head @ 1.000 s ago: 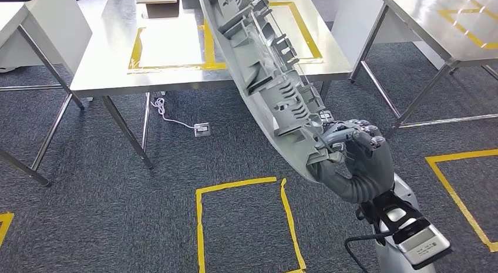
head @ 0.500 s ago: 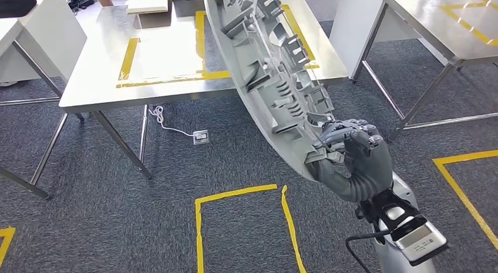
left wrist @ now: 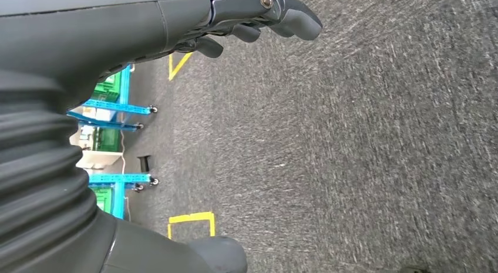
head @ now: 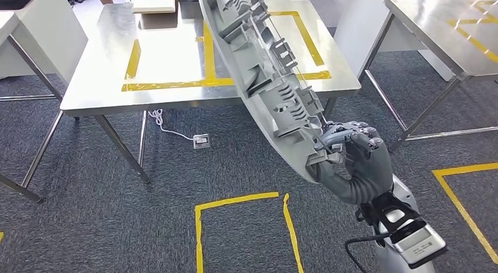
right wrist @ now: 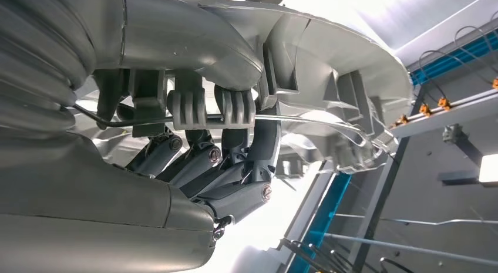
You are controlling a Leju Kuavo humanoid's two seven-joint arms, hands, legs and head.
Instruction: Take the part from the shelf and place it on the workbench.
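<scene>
Our right hand [head: 352, 158] grips the near end of the long grey part [head: 264, 67], which slants up and away over the steel workbench [head: 94, 79] with its yellow tape. Our left hand [left wrist: 258, 14] hangs empty over carpet, fingers loosely apart.

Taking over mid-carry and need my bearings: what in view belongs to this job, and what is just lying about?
Job:
- long grey ribbed plastic part
- right robot hand gripping its lower end
- steel workbench with yellow tape outlines

Lying about:
- white floor socket and cable
- cardboard box on the workbench
- steel side table
</scene>
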